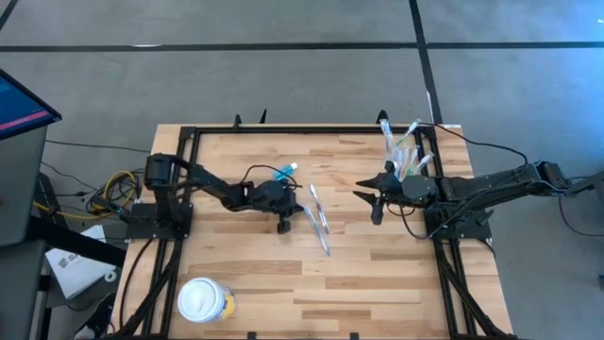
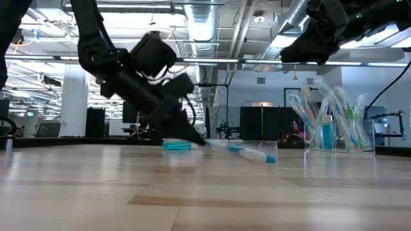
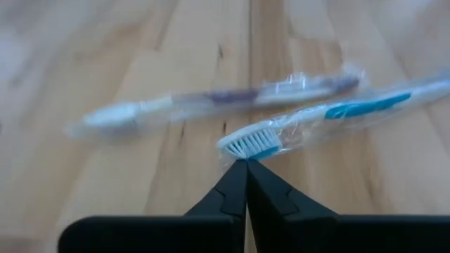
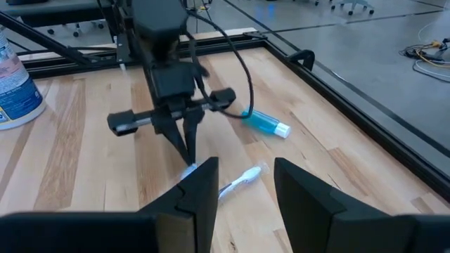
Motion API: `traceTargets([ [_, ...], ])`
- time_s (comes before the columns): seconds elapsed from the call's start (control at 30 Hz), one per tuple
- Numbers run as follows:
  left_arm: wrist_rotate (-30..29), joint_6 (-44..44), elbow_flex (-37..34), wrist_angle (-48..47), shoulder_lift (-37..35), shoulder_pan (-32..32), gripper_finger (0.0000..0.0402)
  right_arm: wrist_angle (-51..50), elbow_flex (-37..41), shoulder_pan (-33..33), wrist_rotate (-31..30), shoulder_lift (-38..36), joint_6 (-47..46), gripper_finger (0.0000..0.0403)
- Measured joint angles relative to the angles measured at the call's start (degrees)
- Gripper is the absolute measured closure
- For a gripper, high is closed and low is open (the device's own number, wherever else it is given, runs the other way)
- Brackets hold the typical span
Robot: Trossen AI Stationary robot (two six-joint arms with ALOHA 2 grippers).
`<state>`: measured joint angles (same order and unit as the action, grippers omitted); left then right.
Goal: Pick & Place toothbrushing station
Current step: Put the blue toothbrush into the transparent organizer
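Left end effector closed at toothbrush wrapper.

Four views: one overhead, one at table level, one on each wrist.

High view: straight down over the whole wooden table, both arms included, floor around it. Low view: at tabletop height, level across the boards into the room behind, arms entering from above. Left wrist view: very close to the surface, past the left gripper, its fingertips pressed together, onto two wrapped toothbrushes. Right wrist view: higher, angled down past the right gripper, facing the left arm. Shared: toothbrushes at table centre appear in all four; the blue tube in three.
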<state>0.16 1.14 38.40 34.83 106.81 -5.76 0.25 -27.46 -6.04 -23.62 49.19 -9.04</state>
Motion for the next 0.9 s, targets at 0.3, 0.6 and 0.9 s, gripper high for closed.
traceTargets([
  [0.3, -5.62, 2.78, 0.05, -3.61, -9.06, 3.54, 0.0401, 0.0, 0.08, 0.0, 0.6, 1.45, -1.07, 0.0275],
  [0.6, -14.34, 7.69, 0.06, -4.38, -18.08, 7.67, 0.0401, 9.21, 0.07, 0.01, 6.27, 6.27, -0.61, 0.0275],
  [0.9, -17.95, 12.13, 0.24, -3.99, -22.28, 10.02, 0.0401, 12.68, 0.04, 0.0, 11.74, 6.43, -2.08, 0.0275],
])
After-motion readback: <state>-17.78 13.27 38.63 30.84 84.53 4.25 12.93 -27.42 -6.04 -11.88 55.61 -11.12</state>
